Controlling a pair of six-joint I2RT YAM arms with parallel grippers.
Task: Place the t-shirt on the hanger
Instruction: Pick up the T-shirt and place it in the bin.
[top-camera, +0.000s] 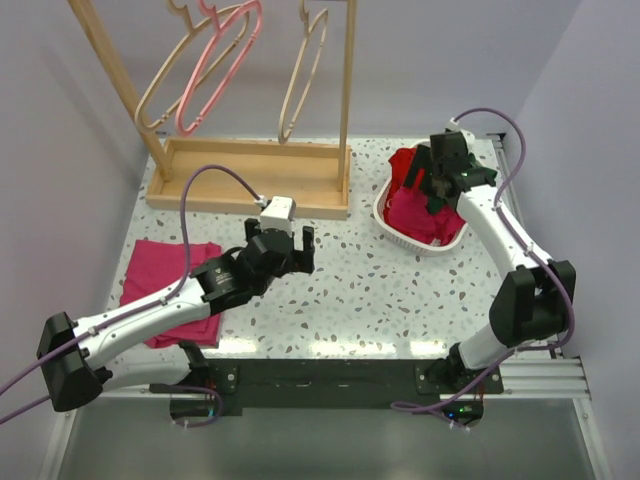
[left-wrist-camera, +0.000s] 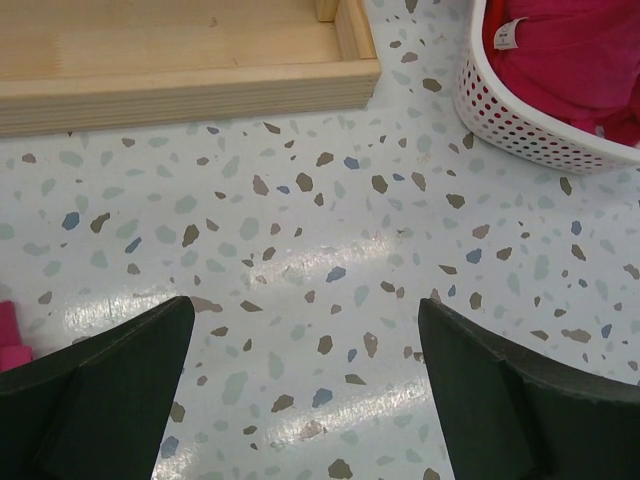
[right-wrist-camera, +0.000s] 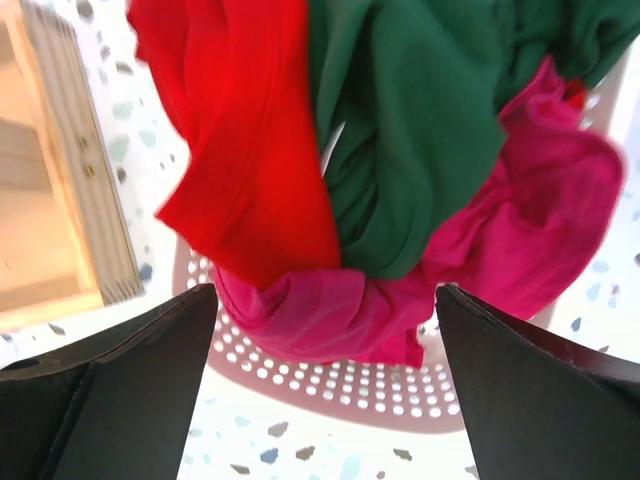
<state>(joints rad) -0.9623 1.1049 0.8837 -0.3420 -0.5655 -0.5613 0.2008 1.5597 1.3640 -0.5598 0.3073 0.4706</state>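
- t-shirt (right-wrist-camera: 420, 130): bunched in the white basket (top-camera: 400, 232) at the counter's far-right corner. It sits jammed between a red garment (right-wrist-camera: 240, 130) and a magenta garment (right-wrist-camera: 520, 220), touching both. Only a green fold shows; the neck and sleeves are hidden.
- right gripper (right-wrist-camera: 325, 335): fingers spread wide, nothing held. It hangs right over the pile, with the green fold roughly between the fingers.
- left gripper (left-wrist-camera: 305, 400): also wide apart and empty, over bare counter near the middle, just short of the rack base.
- hanger (top-camera: 305, 75): hangs alone on the right side of the wooden rack (top-camera: 250, 165) along the far edge, left of the basket.
- Handling, my read: light, limp cloth with no stiffness. It'll drape and sag from any pinch point. It isn't fragile, and fabric on pads shouldn't slip much.
- Risk: the neighbours overlap it, so a deep pinch likely drags red or magenta out too.
- Where to grab: the exposed green fold, away from the red edge, with a shallow pinch. Once it's clear of the basket, find the collar or shoulders for threading onto the hanger.
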